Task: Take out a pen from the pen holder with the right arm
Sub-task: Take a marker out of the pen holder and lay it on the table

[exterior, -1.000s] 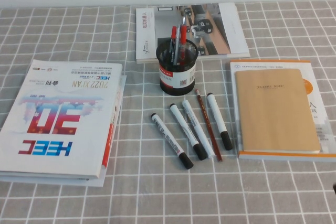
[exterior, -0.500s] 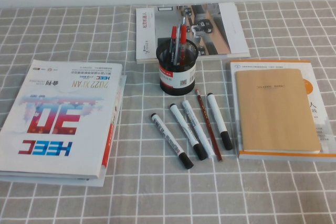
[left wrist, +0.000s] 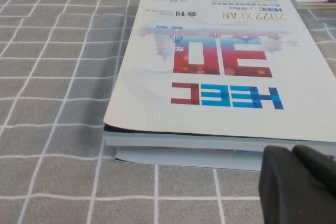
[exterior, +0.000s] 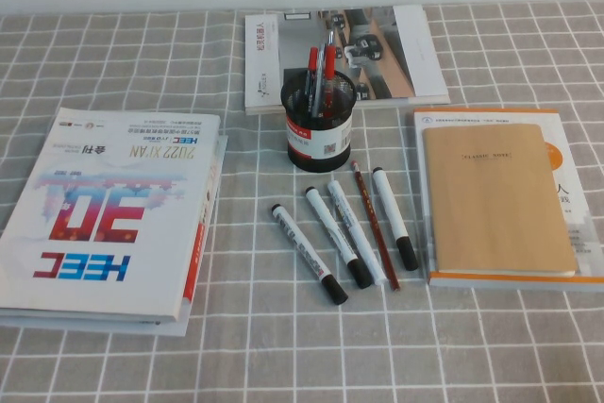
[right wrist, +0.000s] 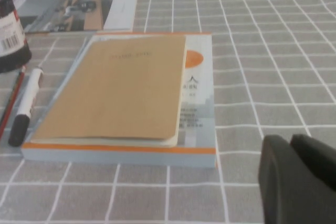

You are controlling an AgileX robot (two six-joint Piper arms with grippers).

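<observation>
Pens (exterior: 319,68) stood upright in the pen holder (exterior: 319,139) in the middle of the worktop (exterior: 142,63), tops free for a pinch. I had the right hand (right wrist: 291,148) closed, empty, low beside the notebook (right wrist: 121,87), well short of them; the left hand (left wrist: 293,158), also closed, sat parked by the big book (left wrist: 220,77).

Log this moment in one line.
phase: not started | right hand: shut, parked near tan notebook | left hand: shut, parked by white book | pens: upright in pen holder
</observation>
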